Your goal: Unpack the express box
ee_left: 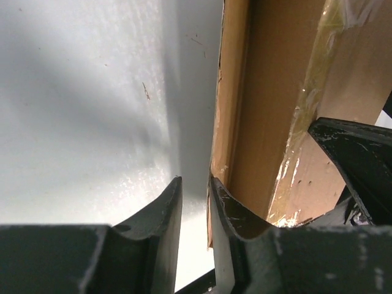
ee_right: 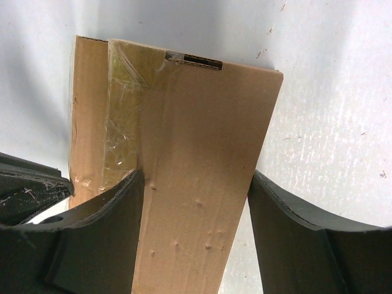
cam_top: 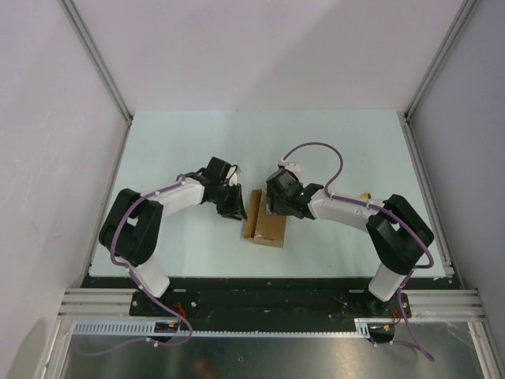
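Note:
The express box (cam_top: 268, 227) is a small brown cardboard box lying flat mid-table, with clear tape along its long left seam. Its left flap (cam_top: 252, 213) stands up. My left gripper (cam_top: 239, 212) is at that flap. In the left wrist view the fingers (ee_left: 195, 184) stand a narrow gap apart, the right one against the flap's edge (ee_left: 229, 122), with table showing between them. My right gripper (cam_top: 278, 212) is over the box's far end. In the right wrist view it (ee_right: 197, 174) is wide open astride the box top (ee_right: 202, 110), its left finger on the taped seam.
A small yellow object (cam_top: 364, 194) lies behind the right forearm, mostly hidden. The pale green table (cam_top: 197, 142) is walled by white panels on three sides. The two grippers are close together; the right one's finger (ee_left: 361, 159) shows in the left wrist view.

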